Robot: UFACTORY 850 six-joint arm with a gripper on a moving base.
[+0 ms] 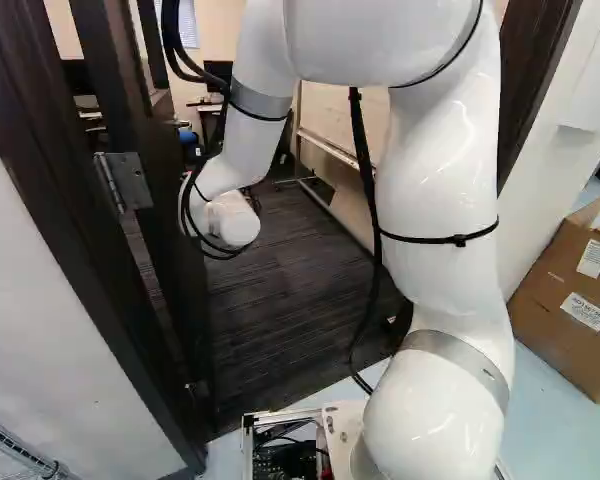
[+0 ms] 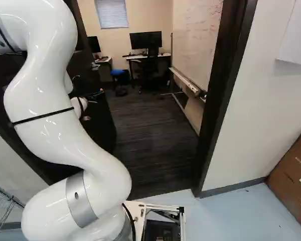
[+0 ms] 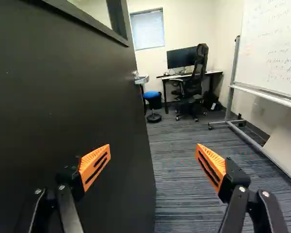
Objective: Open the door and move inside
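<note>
In the right base view the gripper shows small and dark beside the white wrist, its fingers hard to make out. The wrist view has the gripper wide open, nothing between its orange pads. The dark door stands swung open into the room, its face alongside and behind one finger; whether they touch I cannot tell. Its silver handle is farther ahead, near the door's far edge. A metal hinge shows in the left base view. The doorway's dark frame rises right of the opening.
Through the doorway lies dark carpet. A wheeled whiteboard lines one side of the room; a desk, an office chair and a blue-topped stool stand at the back. Outside, a cardboard box sits by the wall right of the doorway.
</note>
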